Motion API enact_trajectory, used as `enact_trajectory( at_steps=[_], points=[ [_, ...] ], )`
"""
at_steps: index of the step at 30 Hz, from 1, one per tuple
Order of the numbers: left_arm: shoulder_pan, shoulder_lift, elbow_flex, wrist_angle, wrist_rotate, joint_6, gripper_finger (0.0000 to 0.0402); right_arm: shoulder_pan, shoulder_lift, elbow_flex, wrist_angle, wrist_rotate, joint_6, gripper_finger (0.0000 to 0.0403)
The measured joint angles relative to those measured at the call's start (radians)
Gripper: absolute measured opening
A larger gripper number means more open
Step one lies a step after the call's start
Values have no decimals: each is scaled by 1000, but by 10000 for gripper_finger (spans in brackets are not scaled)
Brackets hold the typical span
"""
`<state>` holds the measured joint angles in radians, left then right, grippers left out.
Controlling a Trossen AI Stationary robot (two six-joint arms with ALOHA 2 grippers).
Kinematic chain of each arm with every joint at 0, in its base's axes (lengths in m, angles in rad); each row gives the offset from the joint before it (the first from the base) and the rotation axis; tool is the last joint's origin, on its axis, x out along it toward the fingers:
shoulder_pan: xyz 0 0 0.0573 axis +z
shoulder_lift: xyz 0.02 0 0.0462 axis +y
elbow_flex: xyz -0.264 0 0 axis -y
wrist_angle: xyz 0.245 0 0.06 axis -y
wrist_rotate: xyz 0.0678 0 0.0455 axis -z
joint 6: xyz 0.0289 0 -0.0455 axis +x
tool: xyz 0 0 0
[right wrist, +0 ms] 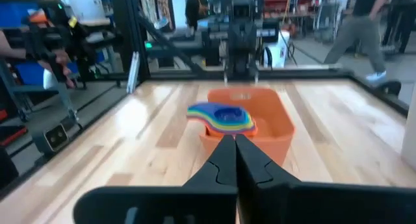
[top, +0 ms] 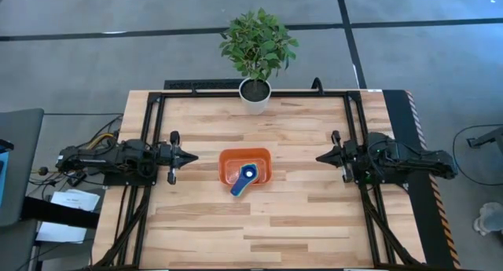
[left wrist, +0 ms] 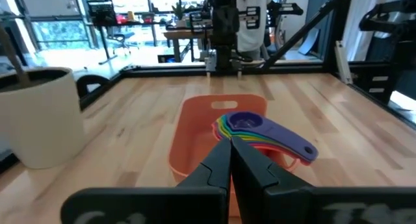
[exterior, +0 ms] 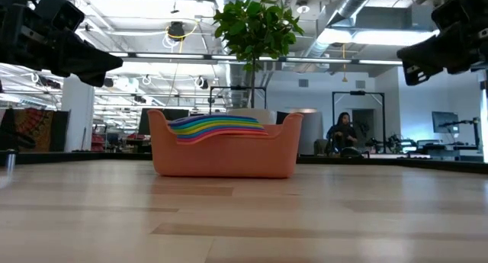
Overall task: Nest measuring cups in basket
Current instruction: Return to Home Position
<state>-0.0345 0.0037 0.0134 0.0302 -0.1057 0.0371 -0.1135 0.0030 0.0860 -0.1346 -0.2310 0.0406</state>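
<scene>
Both clenched empty: left gripper [top: 192, 155] and right gripper [top: 320, 157] flank basket [top: 229, 159]; I see measuring cups [top: 247, 174] nested inside, handles overhanging rim.

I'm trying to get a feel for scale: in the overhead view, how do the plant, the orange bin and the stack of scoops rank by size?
1. Plant, widest, though its leaves stand nearer the camera, which flatters it.
2. Orange bin.
3. Stack of scoops, lying in the bin, handle over its rim.
</scene>
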Motion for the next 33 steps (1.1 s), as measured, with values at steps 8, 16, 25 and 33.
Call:
enact_trajectory(
  at_steps=[8, 16, 25, 33],
  points=[
    [0, 0, 0, -5, 23, -31, 0, -13, -1, 1, 8, -3, -38, 9],
    [0, 0, 1, -5, 22, -26, 0, -70, -1, -16, 81, -91, -45, 10],
    [0, 0, 1, -9, 40, -42, 0, -122, -1, -77, 222, -195, 3, 8],
    [0, 3, -1, -9, 81, -60, 0, -157, -1, -78, 245, -267, 18, 5]
  ],
)
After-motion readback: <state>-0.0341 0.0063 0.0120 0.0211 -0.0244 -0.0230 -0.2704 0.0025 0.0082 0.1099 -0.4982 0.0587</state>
